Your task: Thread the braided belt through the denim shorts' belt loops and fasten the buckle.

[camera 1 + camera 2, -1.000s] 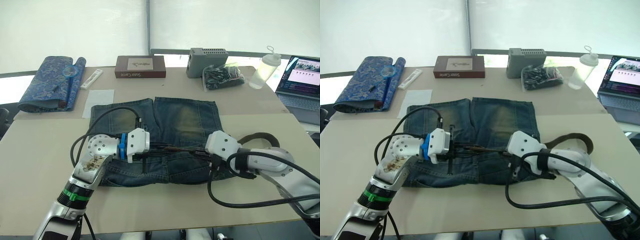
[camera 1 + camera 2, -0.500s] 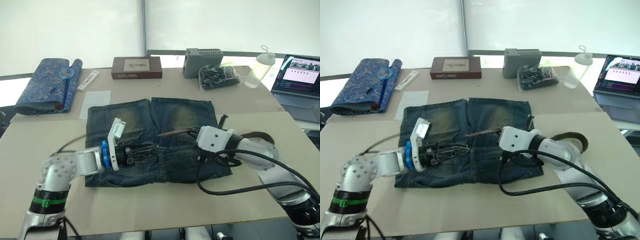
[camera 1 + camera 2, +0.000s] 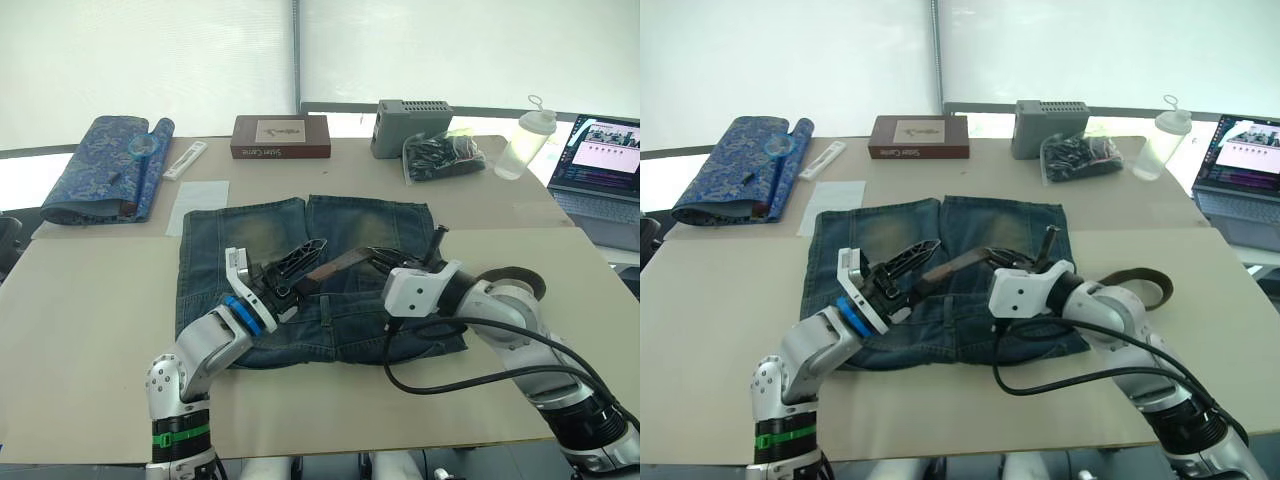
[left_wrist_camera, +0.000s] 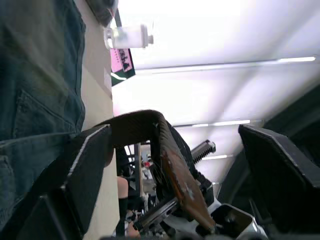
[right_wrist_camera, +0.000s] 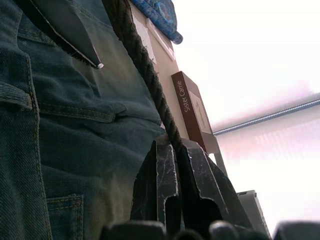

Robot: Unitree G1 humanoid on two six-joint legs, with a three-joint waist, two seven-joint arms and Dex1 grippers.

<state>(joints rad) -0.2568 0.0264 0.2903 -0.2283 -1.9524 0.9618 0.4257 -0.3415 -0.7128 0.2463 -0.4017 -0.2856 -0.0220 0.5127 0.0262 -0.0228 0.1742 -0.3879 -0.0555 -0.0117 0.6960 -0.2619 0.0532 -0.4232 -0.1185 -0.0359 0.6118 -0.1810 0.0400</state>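
The denim shorts (image 3: 345,235) lie flat in the middle of the table, legs pointing away from me. The braided belt (image 3: 340,264) is lifted off them in a slanted brown strip, and its far part curls on the table at the right (image 3: 515,276). My right gripper (image 3: 383,256) is shut on the belt, its fingers (image 5: 192,175) pinching the braid. My left gripper (image 3: 305,268) is raised over the shorts' left half and stands open; the belt (image 4: 172,165) passes between its spread fingers (image 4: 75,165). I cannot make out the buckle.
Along the table's far side sit a blue patterned cloth (image 3: 100,170), a white sheet (image 3: 205,195), a brown box (image 3: 280,136), a grey box (image 3: 412,126), a black bag (image 3: 445,155) and a bottle (image 3: 525,140). A laptop (image 3: 605,160) stands far right.
My left gripper has gone from shut to open, and its arm has dropped so the fingers tilt up and away. The right gripper has kept its hold and raised the belt off the shorts.
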